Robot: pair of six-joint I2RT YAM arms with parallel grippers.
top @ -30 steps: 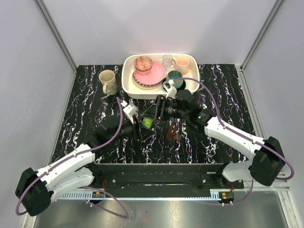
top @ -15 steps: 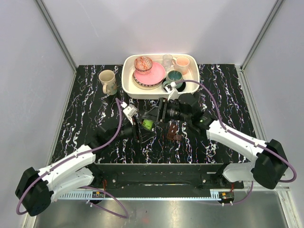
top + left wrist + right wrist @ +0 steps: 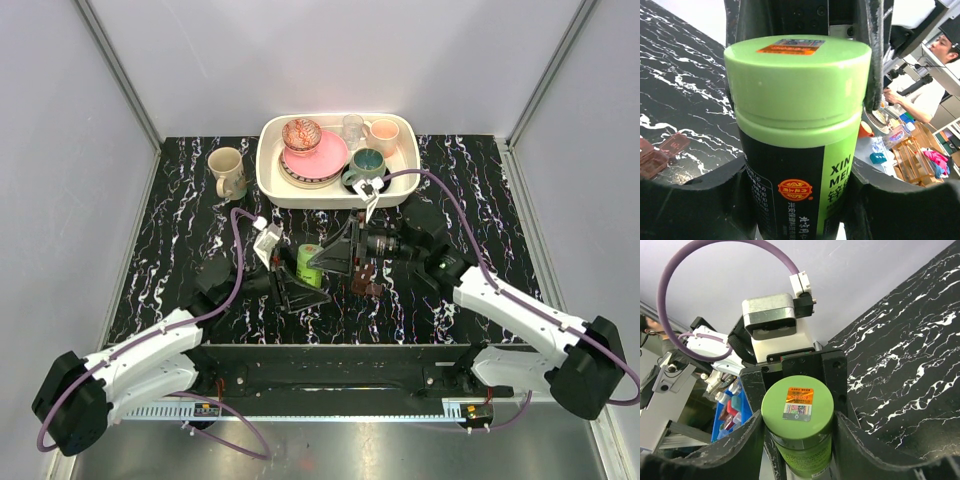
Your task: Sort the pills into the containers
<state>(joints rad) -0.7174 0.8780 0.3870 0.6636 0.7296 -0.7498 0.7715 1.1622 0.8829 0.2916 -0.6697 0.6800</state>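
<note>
Pill bottle (image 3: pixel 795 165), lid-end toward right claw (image 3: pixel 798 415)

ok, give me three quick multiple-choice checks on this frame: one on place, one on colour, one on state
1. Where is the brown pill case?
A) in the white tray
B) on the table, right of the bottle in the top view
C) inside the beige mug

2. What colour is the bottle's cap?
A) white
B) red
C) green

3. What state is the bottle in?
A) capped, held between the left jaws
B) open, cap on the table
C) lying untouched on the table

Answers: 1 B, the case lies on the marbled top beside the bottle; 2 C, both wrist views show a green cap; 3 A, the left wrist view shows the cap on and the bottle clamped between its jaws.
</note>
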